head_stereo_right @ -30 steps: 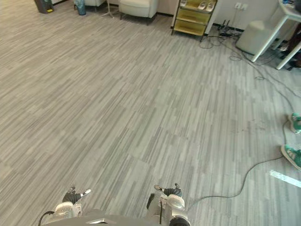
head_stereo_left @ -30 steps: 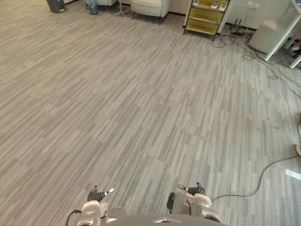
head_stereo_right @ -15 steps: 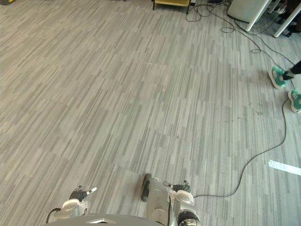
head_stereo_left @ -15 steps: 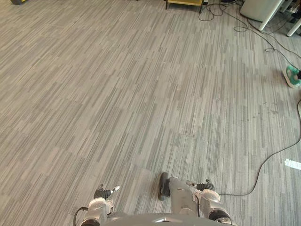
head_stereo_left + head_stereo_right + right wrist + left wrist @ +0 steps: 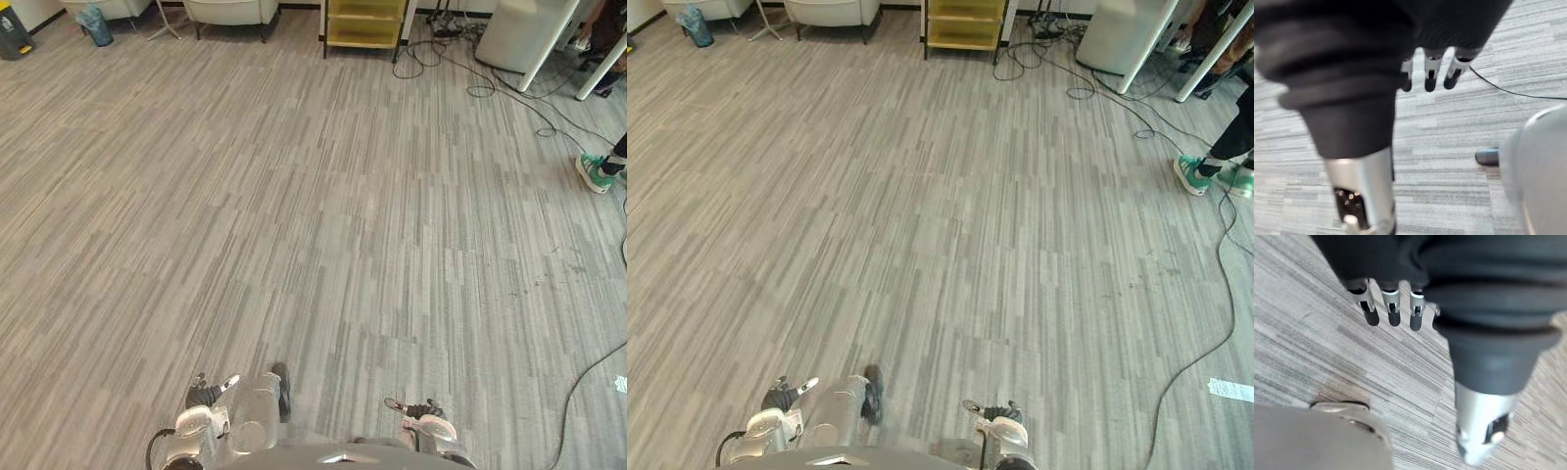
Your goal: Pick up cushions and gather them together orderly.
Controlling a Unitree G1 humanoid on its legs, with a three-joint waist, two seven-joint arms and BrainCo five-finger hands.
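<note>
since neither hand has anything in it, we judge this to be a search step rather than a pick. our left hand (image 5: 206,395) hangs low at the bottom left of the head view and our right hand (image 5: 419,407) at the bottom right, well apart. seen from the wrists, the fingers (image 5: 1392,303) of each hang loose and nearly straight over grey floor (image 5: 294,215), with nothing between them and the thumbs. that suits walking, as we read it: arms down at the sides, hands slack and ready, nothing to drop. where the cushions are we cannot tell from here. the likeliest place to look, we think, is the top edge of the frame, where pale armchairs (image 5: 231,10) stand at upper left beside a yellow shelf unit (image 5: 364,23). at upper right, cables (image 5: 509,93) trail across the floor, and a person's green shoe (image 5: 595,172) stands at the right edge, so we would steer left of those to avoid a snag.
</note>
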